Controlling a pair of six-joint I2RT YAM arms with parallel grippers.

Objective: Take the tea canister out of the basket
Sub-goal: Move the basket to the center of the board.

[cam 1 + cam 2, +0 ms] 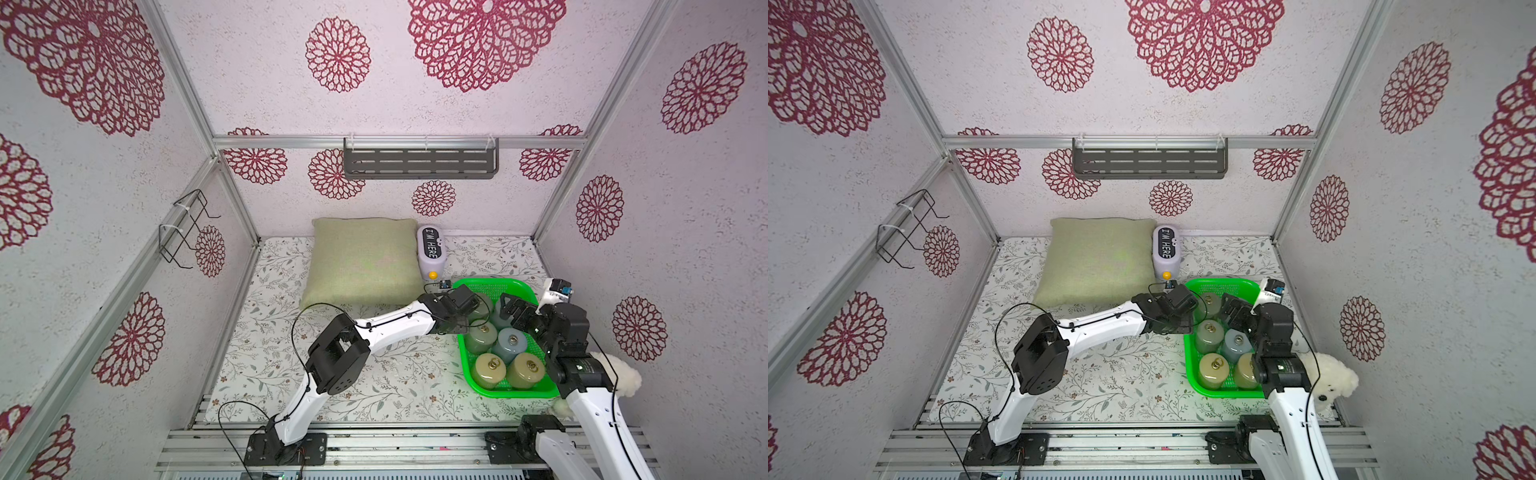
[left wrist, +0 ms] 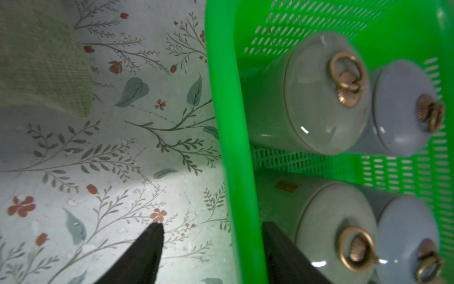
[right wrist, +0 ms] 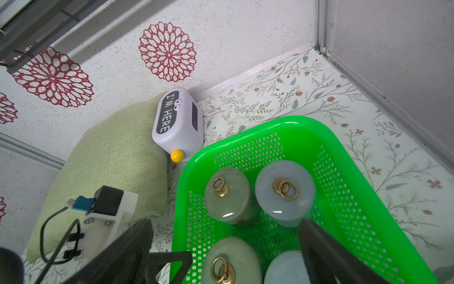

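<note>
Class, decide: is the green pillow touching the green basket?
Apart. The right wrist view shows a strip of floral tablecloth between the pillow and the basket's rim.

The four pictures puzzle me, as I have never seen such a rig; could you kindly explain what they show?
Two white robot arms work at a floral-clothed table. Two pictures look down from overhead; the other two come from cameras on the wrists. A bright green perforated plastic basket holds lidded tea canisters with brass rings. Nearby lie a pale green cushion and a white "I'M HERE" gadget. The left tool straddles the basket's rim; the right tool hangs open above the canisters. Neither holds anything.
</note>
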